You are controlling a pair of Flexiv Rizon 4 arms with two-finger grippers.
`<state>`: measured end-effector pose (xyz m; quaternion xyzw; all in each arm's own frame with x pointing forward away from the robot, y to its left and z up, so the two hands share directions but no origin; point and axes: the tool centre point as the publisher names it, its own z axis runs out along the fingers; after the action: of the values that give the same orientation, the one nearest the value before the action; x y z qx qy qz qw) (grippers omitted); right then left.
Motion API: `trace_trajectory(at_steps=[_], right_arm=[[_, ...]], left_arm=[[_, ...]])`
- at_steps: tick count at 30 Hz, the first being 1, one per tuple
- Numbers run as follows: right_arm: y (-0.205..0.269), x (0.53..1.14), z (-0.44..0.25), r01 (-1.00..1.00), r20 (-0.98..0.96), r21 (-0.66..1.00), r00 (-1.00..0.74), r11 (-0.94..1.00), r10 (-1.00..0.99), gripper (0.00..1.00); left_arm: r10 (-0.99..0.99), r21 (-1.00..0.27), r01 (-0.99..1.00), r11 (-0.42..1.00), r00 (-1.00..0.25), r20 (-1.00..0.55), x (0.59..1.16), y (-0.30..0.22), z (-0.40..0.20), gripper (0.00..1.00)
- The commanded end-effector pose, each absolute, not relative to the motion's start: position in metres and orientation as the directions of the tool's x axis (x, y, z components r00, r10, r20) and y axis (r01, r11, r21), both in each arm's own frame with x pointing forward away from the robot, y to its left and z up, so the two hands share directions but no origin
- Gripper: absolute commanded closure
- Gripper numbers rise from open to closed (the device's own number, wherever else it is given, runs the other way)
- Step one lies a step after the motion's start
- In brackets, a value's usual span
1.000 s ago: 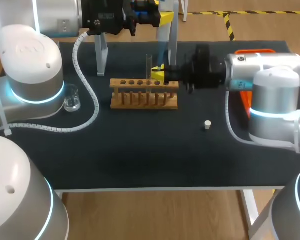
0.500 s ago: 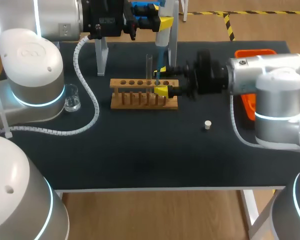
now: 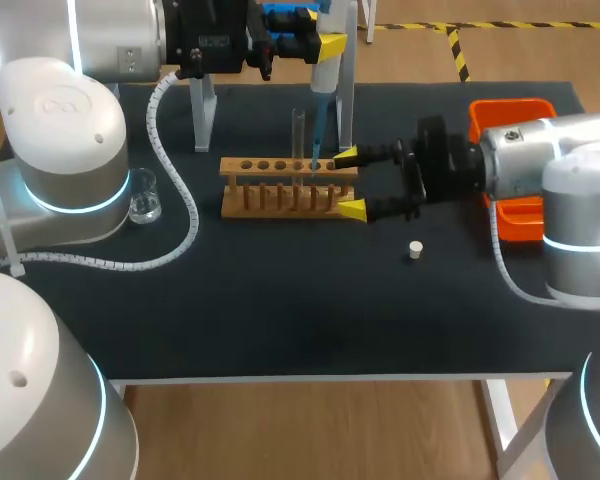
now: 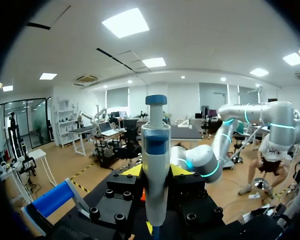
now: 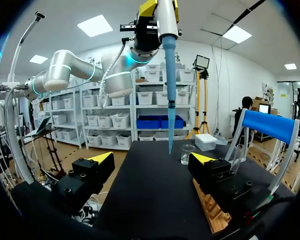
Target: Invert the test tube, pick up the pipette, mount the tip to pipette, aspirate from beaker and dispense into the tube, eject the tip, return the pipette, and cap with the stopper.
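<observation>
The left claw is clenched on the pipette, holding it upright above the far part of the surface with its plunger end up. A blue tip sits on the pipette's lower end and points straight down. In the head view it hangs over the wooden rack, just beside the test tube, which stands upright in one of the rack's holes.

The right claw is released, its yellow-tipped fingers spread wide and gripping nothing. It lies level at the rack's right end, one finger by the rack's far side and one by its near side. In its own wrist view the blue tip hangs ahead of it, between the lines of the two fingers.

The beaker stands near the left arm, well apart from the rack. The stopper lies alone on the surface, near the right claw. An orange tray sits at the right edge, partly hidden by the right arm.
</observation>
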<state>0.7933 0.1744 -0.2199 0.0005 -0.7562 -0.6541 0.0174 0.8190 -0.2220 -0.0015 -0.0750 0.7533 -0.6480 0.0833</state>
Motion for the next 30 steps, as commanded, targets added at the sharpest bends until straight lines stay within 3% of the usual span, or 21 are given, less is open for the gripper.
trace_trajectory(at_steps=[1,16,30], right_arm=[[0.172,0.790,-0.218,0.022,0.025,0.989,-1.000,0.149,-0.019,0.00],[0.172,0.790,-0.218,0.022,0.025,0.989,-1.000,0.149,-0.019,0.00],[0.172,0.790,-0.218,0.022,0.025,0.989,-1.000,0.149,-0.019,0.00]], left_arm=[[-0.221,-0.989,-0.004,0.146,-0.975,-0.029,0.819,-0.222,-0.002,1.00],[-0.221,-0.989,-0.004,0.146,-0.975,-0.029,0.819,-0.222,-0.002,1.00],[-0.277,-0.990,0.072,0.118,-0.955,-0.102,0.828,-0.131,-0.015,1.00]])
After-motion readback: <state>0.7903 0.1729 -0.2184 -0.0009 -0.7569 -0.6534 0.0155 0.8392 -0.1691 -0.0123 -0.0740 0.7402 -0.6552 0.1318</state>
